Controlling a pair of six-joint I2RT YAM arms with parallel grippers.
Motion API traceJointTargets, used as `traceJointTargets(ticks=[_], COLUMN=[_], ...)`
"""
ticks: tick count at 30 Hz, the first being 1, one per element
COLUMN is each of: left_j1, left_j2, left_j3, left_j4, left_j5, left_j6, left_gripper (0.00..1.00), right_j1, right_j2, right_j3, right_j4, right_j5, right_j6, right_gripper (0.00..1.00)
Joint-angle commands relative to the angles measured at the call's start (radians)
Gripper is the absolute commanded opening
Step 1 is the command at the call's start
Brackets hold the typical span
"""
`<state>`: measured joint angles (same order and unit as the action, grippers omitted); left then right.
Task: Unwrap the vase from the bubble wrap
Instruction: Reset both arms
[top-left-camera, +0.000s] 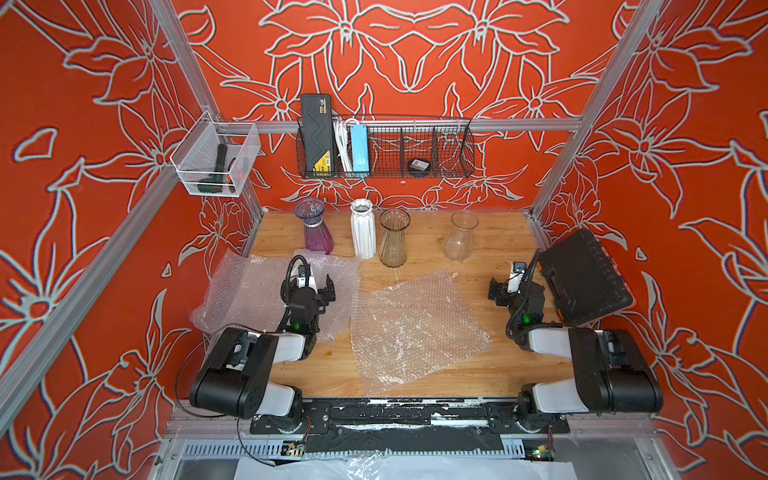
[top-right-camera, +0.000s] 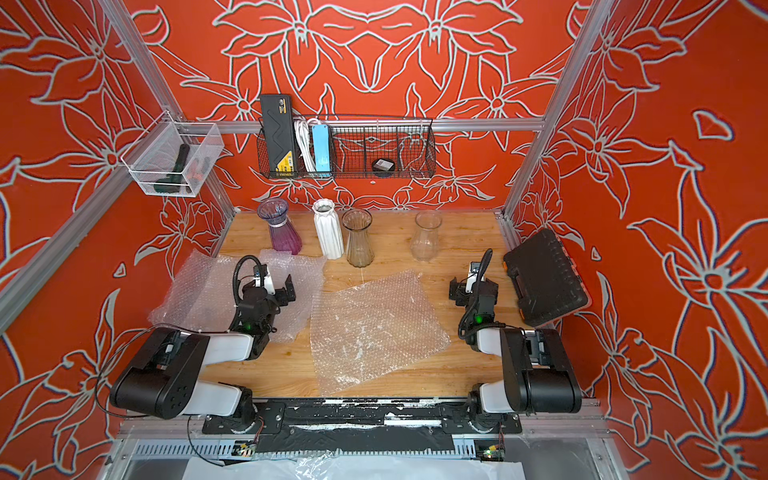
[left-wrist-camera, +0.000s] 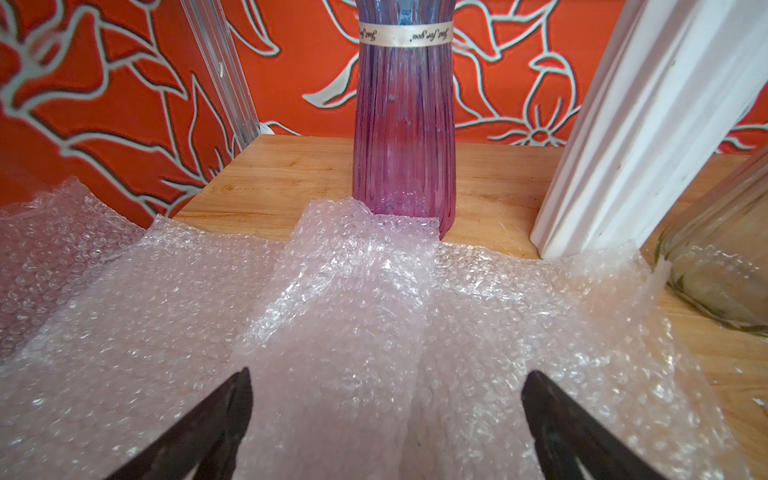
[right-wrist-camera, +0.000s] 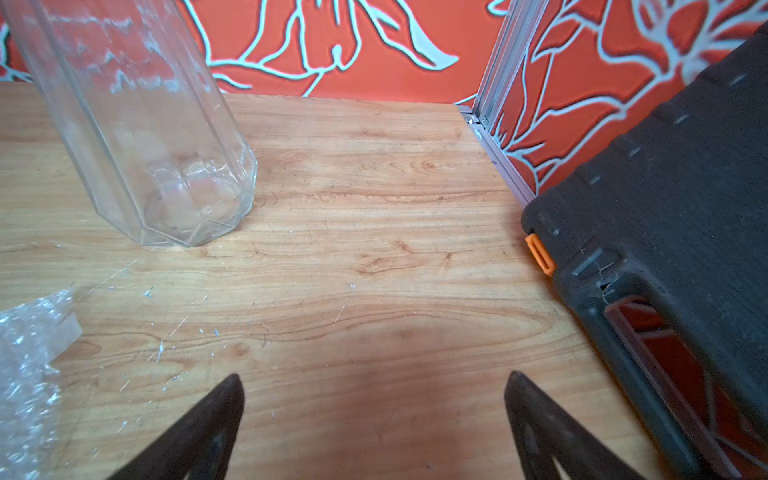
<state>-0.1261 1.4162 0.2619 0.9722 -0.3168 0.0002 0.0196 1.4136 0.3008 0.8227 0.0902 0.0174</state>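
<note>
The bubble wrap (top-left-camera: 257, 291) lies flat and open on the left part of the tabletop (top-left-camera: 498, 365), and the left hand (left-wrist-camera: 386, 376) hangs directly above it. Its two fingers stand wide apart with nothing between them. In the left wrist view the wrap fills the space under and in front of this hand. One raised fold reaches the foot of the purple vase (left-wrist-camera: 403, 124) and seems to touch it. The far edge of the wrap comes to the base of the white vase (left-wrist-camera: 640, 124). A second sheet (top-left-camera: 415, 328) lies spread in the middle of the tabletop, between the two arms and touched by neither. The right hand (right-wrist-camera: 374, 377) is also fully open and empty. It hangs over bare wood, with only a corner of the second sheet (right-wrist-camera: 29, 365) beside it and the clear vase (right-wrist-camera: 145, 145) a little further away. The four vases, with the smoky glass vase (top-left-camera: 392, 241) between the white vase and the clear vase, stand upright and unwrapped in a row along the far edge. A black case (top-left-camera: 582, 278) leans at the right wall, near the right hand.
</note>
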Motion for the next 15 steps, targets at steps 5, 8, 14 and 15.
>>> traceJointTargets(ticks=[5, 8, 14, 15], left_j1=[-0.006, -0.006, -0.006, -0.005], left_j2=[0.012, 0.012, 0.015, 0.015], left_j3=[0.023, 0.023, 0.028, 0.028], left_j4=[-0.009, -0.009, -0.018, -0.016], left_j5=[-0.01, -0.01, -0.008, -0.01], left_j6=[0.006, 0.006, 0.006, 0.006], left_gripper=[1.0, 1.0, 1.0, 1.0], right_j1=[0.009, 0.015, 0.014, 0.014], right_j2=[0.001, 0.001, -0.001, -0.001], right_j3=[0.027, 0.027, 0.029, 0.029], right_j4=[-0.032, -0.036, -0.038, -0.038], right_j5=[0.001, -0.018, -0.02, -0.02], right_j6=[-0.018, -0.033, -0.031, -0.031], right_gripper=[0.98, 0.98, 0.98, 0.98])
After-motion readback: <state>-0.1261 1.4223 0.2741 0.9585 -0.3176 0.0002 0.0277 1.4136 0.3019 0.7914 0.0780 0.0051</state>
